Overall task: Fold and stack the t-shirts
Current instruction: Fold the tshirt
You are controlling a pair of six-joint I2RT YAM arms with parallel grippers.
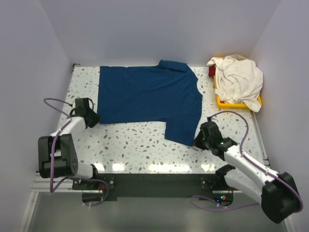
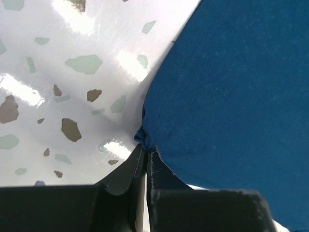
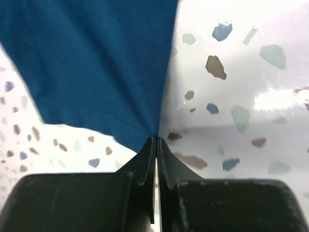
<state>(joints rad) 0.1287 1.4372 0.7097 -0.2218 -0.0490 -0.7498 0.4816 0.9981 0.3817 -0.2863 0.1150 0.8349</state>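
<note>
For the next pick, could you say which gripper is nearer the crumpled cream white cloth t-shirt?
Right. The right gripper is in front of the cream white t-shirt; the left gripper is far off to its left.

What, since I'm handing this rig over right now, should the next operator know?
Left gripper: shut on the navy t-shirt at its near-left corner. Right gripper: shut on its near-right sleeve tip.
It lies flat, unfolded, on the table. Cream t-shirt sits crumpled on the yellow tray, far right.
Done: both corners gripped, no fold yet.
Left: fold navy, fetch and fold cream, stack them.
</note>
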